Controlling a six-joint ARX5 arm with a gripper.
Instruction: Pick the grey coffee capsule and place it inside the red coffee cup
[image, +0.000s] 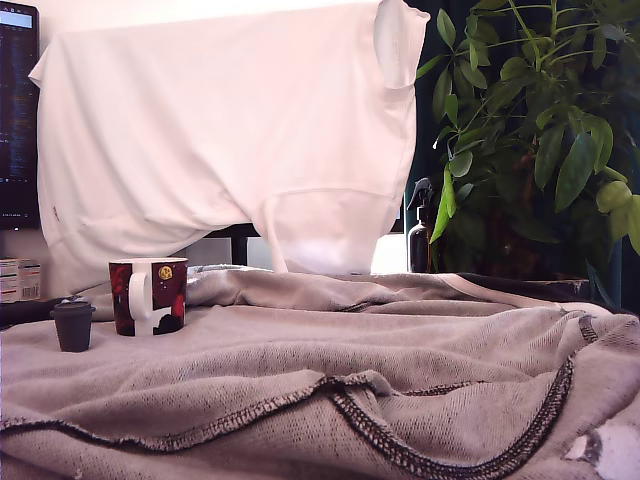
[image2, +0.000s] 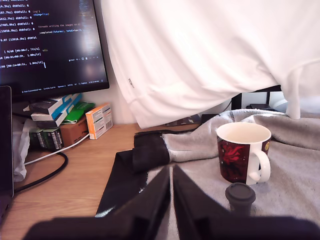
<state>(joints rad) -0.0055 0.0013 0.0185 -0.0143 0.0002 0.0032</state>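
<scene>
The grey coffee capsule (image: 72, 325) stands upright on the grey blanket, its wider rim on top, at the exterior view's left. Just beside it, slightly farther back, is the red coffee cup (image: 148, 296), upright, with its white handle facing the camera. The wrist view shows the cup (image2: 243, 152) with nothing inside and the capsule (image2: 240, 196) in front of it, apart from it. My gripper (image2: 171, 176) shows only in the wrist view, its two dark fingers (image2: 150, 205) pressed together with nothing between them. It is short of the capsule and off to one side. The exterior view does not show the arm.
A wrinkled grey blanket (image: 330, 380) with a stitched hem covers the table. A white cloth (image: 230, 130) hangs behind. A plant (image: 540, 130) and a spray bottle (image: 420, 225) stand at the exterior view's right. A monitor (image2: 50, 42), small boxes (image2: 99, 120) and a black cable (image2: 45, 175) sit on the bare wood.
</scene>
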